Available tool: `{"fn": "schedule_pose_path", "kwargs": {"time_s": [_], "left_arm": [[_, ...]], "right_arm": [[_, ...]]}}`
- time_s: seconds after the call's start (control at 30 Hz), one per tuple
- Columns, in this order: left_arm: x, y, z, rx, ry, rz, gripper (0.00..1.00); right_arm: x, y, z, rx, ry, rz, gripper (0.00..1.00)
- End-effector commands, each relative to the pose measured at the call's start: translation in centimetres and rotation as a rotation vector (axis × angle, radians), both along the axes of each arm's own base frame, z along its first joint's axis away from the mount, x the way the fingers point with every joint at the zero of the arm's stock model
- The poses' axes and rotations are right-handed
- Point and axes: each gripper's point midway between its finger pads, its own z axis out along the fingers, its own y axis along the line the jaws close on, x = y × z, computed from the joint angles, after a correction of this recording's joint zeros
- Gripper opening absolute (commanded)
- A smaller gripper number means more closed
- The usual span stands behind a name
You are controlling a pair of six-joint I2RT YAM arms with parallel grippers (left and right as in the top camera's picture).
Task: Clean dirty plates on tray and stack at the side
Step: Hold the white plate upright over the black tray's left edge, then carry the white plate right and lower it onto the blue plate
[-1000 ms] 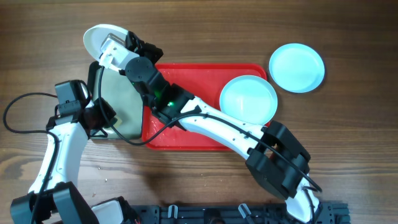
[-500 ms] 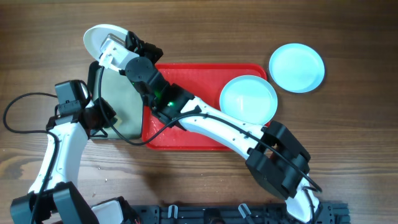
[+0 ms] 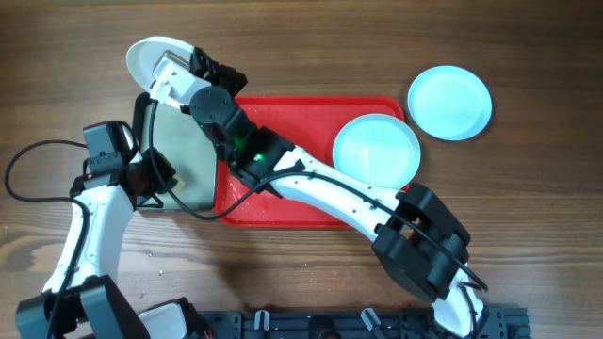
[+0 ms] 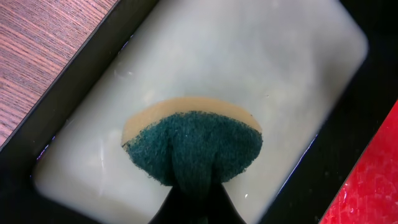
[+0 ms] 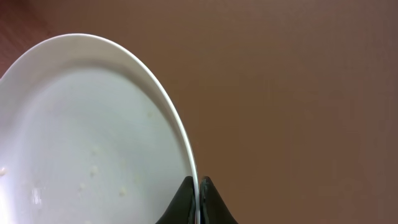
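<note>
My right gripper (image 3: 181, 73) is shut on the rim of the white plate (image 3: 149, 56) and holds it tilted at the far left, beyond the red tray (image 3: 301, 108). In the right wrist view the jaws (image 5: 198, 186) pinch the plate's edge, and the white plate (image 5: 87, 137) shows small specks. One aqua plate (image 3: 376, 151) lies on the red tray's right end. The other aqua plate (image 3: 449, 102) lies on the table to the right of the tray. My left gripper (image 4: 194, 190) is shut on a green and yellow sponge (image 4: 193, 143). It also shows in the overhead view (image 3: 158, 181).
A black-rimmed tray (image 3: 188, 160) with a pale green inside stands against the red tray's left side. The sponge hangs over its wet inside, and its rim (image 4: 74, 81) shows in the left wrist view. My right arm (image 3: 320, 184) lies diagonally across the red tray.
</note>
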Motion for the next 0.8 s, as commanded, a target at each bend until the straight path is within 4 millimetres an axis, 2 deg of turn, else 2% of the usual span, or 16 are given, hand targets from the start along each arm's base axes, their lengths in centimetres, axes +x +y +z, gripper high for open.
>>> {"fn": "schedule_pose_path", "kwargs": {"time_s": [0.0, 0.13, 0.17, 0.23, 0.43, 0.5, 0.6, 0.67, 0.77], "left_arm": [[-0.1, -0.1, -0.3, -0.014, 0.002, 0.001, 0.04], [-0.1, -0.1, -0.3, -0.014, 0.002, 0.001, 0.04], [-0.1, -0.1, -0.3, -0.014, 0.002, 0.001, 0.04], [-0.1, -0.1, -0.3, -0.014, 0.002, 0.001, 0.04], [-0.1, -0.2, -0.3, -0.02, 0.0, -0.001, 0.04], [-0.1, -0.2, -0.3, -0.02, 0.0, -0.002, 0.04], [-0.1, -0.2, -0.3, -0.02, 0.0, -0.001, 0.04], [-0.1, -0.2, -0.3, -0.02, 0.0, -0.002, 0.04], [-0.1, -0.2, -0.3, -0.02, 0.0, -0.001, 0.04]], "right_arm": [[0.0, 0.1, 0.4, 0.072, 0.026, -0.02, 0.04], [-0.2, 0.0, -1.0, 0.118, 0.101, -0.027, 0.04], [-0.4, 0.1, -1.7, 0.125, 0.134, -0.021, 0.04], [-1.0, 0.3, -4.4, 0.132, 0.258, -0.002, 0.04], [-0.5, -2.6, -9.4, 0.426, 0.596, -0.166, 0.04], [-0.1, -2.7, -9.9, 0.479, 0.685, -0.127, 0.04], [0.1, -3.4, -8.3, 0.591, 0.805, -0.069, 0.04], [-0.3, -4.3, -5.3, 0.64, 0.866, 0.026, 0.04], [0.1, -8.1, -3.0, 0.711, 0.921, -0.034, 0.04]]}}
